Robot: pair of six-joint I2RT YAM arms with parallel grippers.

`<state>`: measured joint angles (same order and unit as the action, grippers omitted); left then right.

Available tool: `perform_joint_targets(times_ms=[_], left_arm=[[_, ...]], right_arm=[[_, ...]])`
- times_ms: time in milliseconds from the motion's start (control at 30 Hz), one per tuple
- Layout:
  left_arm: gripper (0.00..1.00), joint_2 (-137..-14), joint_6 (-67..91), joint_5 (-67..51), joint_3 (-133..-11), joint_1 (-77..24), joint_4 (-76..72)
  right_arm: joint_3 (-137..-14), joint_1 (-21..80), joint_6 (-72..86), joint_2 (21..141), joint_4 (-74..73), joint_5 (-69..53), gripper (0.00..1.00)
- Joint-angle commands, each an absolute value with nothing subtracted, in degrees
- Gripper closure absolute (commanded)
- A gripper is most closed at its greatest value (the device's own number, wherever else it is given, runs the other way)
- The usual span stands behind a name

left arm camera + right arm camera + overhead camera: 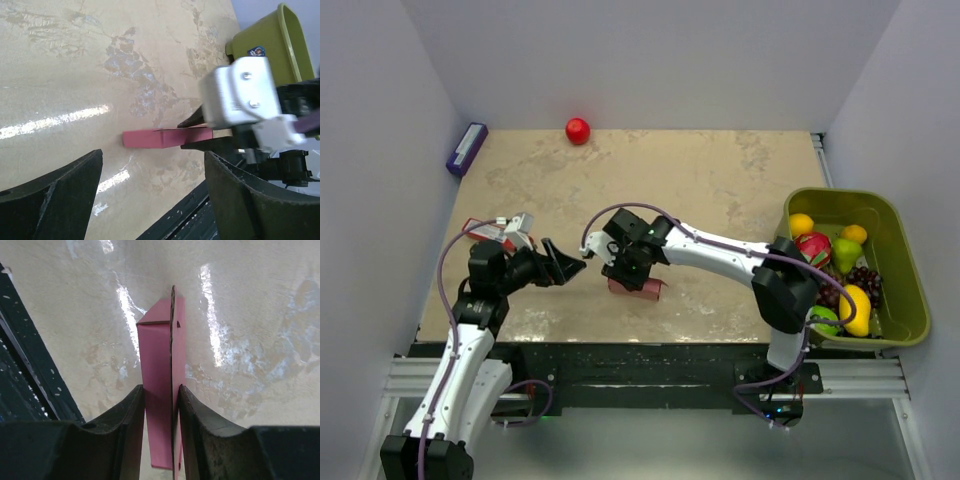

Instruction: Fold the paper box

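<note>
The pink paper box (160, 138) lies on the table (720, 180), near the front edge and about in the middle. Its long side runs left to right across the table. One end points toward the left gripper (568, 266). The other end sticks out past the right gripper (161, 395).

The right gripper pinches the box, with one finger (125, 440) pressed on each side of it. The left gripper has its fingers spread far apart and holds nothing. It is near one end of the box but does not touch it.

From above, the right gripper covers most of the box, so only a bit of pink peeks out under it. The left wrist view shows the box from the side. It looks long and low, flat on the table, with the green bin (270, 45) behind it. The right wrist view looks along the box. It shows a thin edge of card along one side and a fold line across the far end.

The bin holds fruit (847, 255). A red ball (578, 130) sits at the far edge of the table.
</note>
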<state>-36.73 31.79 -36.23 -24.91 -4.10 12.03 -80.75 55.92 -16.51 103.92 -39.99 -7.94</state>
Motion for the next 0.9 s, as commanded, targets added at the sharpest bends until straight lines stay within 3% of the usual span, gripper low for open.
perform_joint_targets(times_ms=[0, 33, 100, 400, 667, 867], left_arm=[[0.14, -35.68, 29.71, -35.68, -26.63, -3.69, 11.43], [0.14, -35.68, 29.71, -35.6, -26.46, -3.6, 11.16], [0.15, -35.51, 29.88, -35.51, -26.19, -3.6, 10.81], [0.17, -35.42, 31.11, -35.86, -23.64, -4.13, 6.95], [0.18, -41.81, 24.99, -25.34, -28.47, -15.53, 7.73], [0.18, -54.81, 9.97, -27.32, -38.66, -16.52, 12.04]], right_arm=[[-86.83, 55.02, -21.0, 107.66, -46.76, -12.22, 0.63], [-87.18, 54.93, -21.35, 108.1, -46.93, -11.96, 0.52], [-87.8, 54.93, -21.53, 108.9, -46.76, -10.73, 0.39], [-82.54, 54.05, -17.06, 99.69, -37.62, -8.53, 0.1], [-70.96, 53.88, -12.22, 85.79, -29.64, -5.8, 0.04], [-61.45, 53.88, -12.13, 80.16, -22.08, -4.74, 0.03]])
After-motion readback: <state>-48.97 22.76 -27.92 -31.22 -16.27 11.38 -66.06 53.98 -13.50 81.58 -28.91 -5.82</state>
